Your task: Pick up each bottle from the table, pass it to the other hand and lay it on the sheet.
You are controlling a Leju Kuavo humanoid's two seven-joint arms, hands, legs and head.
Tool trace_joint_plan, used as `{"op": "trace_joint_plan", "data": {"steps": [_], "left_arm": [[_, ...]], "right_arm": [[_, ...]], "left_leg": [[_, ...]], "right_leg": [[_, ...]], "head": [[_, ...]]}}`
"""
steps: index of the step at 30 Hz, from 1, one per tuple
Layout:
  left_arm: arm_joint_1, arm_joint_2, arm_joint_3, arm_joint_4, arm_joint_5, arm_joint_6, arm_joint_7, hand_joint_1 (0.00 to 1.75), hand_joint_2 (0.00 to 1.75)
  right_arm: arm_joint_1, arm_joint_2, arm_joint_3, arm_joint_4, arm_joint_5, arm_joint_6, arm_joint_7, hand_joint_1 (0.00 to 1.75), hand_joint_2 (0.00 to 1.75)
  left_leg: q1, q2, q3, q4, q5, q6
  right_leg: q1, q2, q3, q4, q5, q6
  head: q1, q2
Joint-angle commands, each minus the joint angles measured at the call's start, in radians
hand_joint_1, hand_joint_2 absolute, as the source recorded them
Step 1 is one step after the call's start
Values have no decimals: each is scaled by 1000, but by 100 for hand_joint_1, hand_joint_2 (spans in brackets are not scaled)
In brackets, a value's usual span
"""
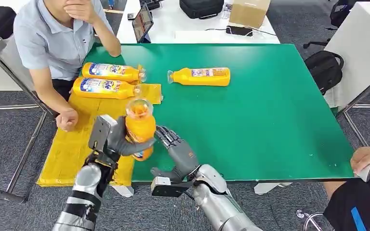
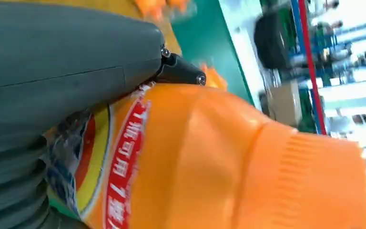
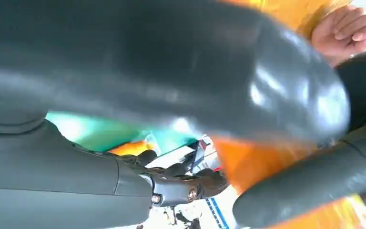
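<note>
Closest to you, the left hand (image 1: 113, 139) is wrapped tight around an orange bottle (image 1: 140, 126), holding it up over the near edge of the green surface (image 1: 270, 120), cap end up. Your right hand (image 1: 176, 147) is just beside the bottle with its fingers reaching toward it; you cannot tell if they touch or grip it. Two more bottles (image 1: 107, 80) lie side by side on the yellow sheet (image 1: 72, 144). One last bottle (image 1: 201, 76) lies on the green, well apart. A person (image 1: 53, 38) sits by the sheet.
</note>
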Motion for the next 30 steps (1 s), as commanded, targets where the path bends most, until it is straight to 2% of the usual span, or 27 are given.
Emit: {"op": "trace_joint_plan", "data": {"steps": [1,3,10,15,19,22,24,30], "left_arm": [[-195,95,-13,179,-346,171,39,175,175],[-261,131,-41,266,-522,213,77,175,175],[-305,144,-40,348,-594,221,66,175,175],[-458,202,-117,607,-804,275,110,175,175],[-530,199,-131,814,-821,226,100,175,175],[-565,189,-192,908,-867,168,102,175,175],[-585,184,-263,943,-934,144,135,175,175],[-589,182,-266,945,-936,141,139,175,175]], "right_arm": [[-29,2,-22,79,8,8,-6,0,0],[-23,2,-22,62,7,21,-3,0,0],[-24,2,-19,62,5,23,-3,0,0],[-31,6,-5,73,-8,31,-19,0,0],[-37,23,19,89,-20,57,-42,0,0],[-42,27,68,86,-61,70,-42,0,0],[-47,26,109,75,-102,78,-42,0,0],[-49,27,112,78,-106,79,-42,0,0]], "left_leg": [[1,-1,3,-1,0,1],[0,-3,4,-1,0,1],[0,-2,3,-1,0,1],[1,-3,3,0,0,1],[1,-1,5,0,0,1],[0,0,2,0,0,0],[1,-1,2,0,0,0],[1,0,3,1,-1,0]], "right_leg": [[1,-2,3,0,-1,-3],[1,-4,4,0,-1,-3],[1,-3,4,0,-1,-3],[1,-4,4,1,-1,-4],[2,-3,5,1,-1,-5],[1,-1,2,1,-1,-2],[1,-2,3,1,-1,-3],[1,-1,3,2,-1,-3]], "head": [[0,0],[-1,0],[0,0],[0,0],[0,0],[-1,0],[0,0],[0,0]]}}
